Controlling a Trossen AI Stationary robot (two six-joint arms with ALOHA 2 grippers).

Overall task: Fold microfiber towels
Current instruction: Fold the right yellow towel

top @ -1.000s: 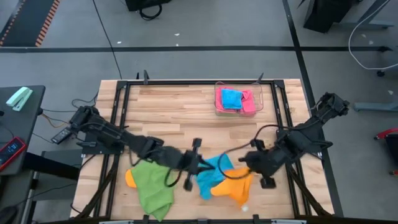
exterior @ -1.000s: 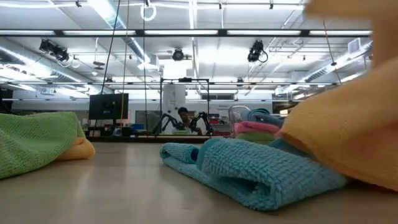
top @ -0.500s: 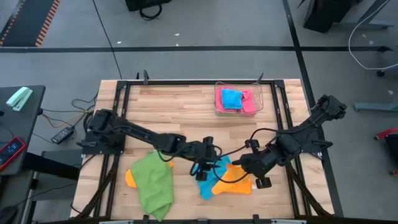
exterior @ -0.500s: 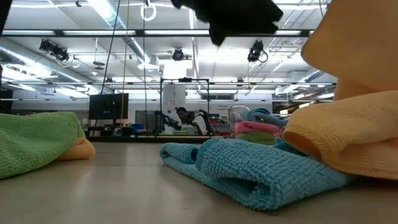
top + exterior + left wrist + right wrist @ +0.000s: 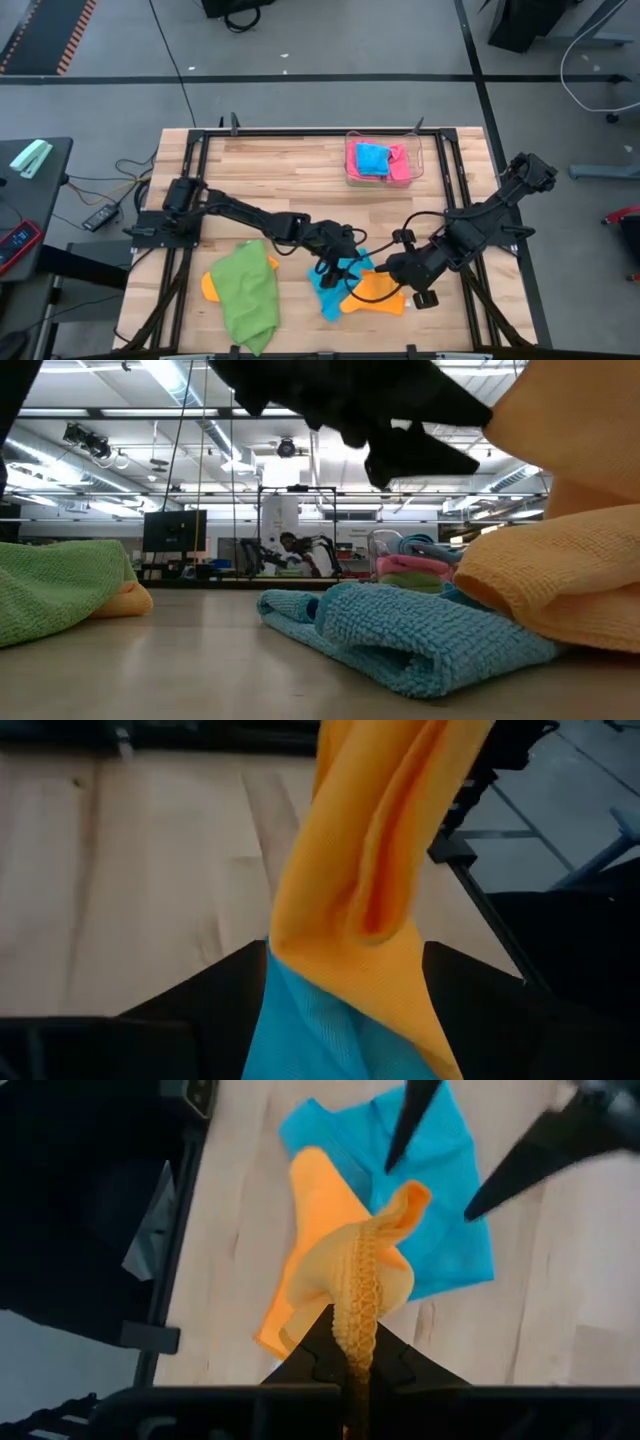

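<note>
Two overlapping towels near the table's front edge; tray behind them

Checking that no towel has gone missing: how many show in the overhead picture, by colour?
Green towels: 1
Sky blue towels: 2, one loose, one in the clear tray
Orange towels: 2, one peeking from under the green
Pink towels: 1, in the tray
Total: 6

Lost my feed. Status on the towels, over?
Right gripper shut on orange towel, edge lifted. Left gripper open above blue towel. Blue towel lies partly under the orange one.
</note>
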